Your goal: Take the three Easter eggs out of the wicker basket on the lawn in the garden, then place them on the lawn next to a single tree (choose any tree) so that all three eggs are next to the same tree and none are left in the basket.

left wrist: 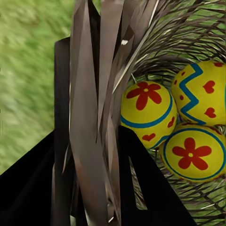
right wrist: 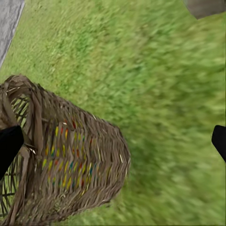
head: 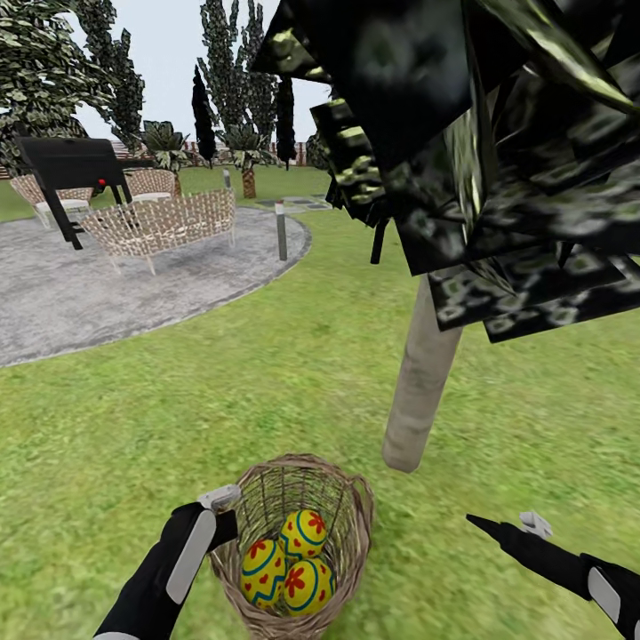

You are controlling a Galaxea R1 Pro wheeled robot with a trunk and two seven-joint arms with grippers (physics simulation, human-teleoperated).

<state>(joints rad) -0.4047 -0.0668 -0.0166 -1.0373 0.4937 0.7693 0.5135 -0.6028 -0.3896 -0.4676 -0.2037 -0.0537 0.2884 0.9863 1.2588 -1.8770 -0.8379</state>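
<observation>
The wicker basket stands on the lawn just in front of me. Three Easter eggs lie inside it, yellow with red flowers and blue bands: one at the back, one front left, one front right. My left gripper straddles the basket's left rim, a finger pressed to each side of it, with the eggs just inside. My right gripper hangs open over grass to the basket's right, its fingertips wide apart. The tree's pale trunk rises just behind the basket.
The tree's dark canopy hangs low over the upper right. A grey gravel patio lies at the back left with wicker chairs, a black grill and a short post. Open grass surrounds the trunk.
</observation>
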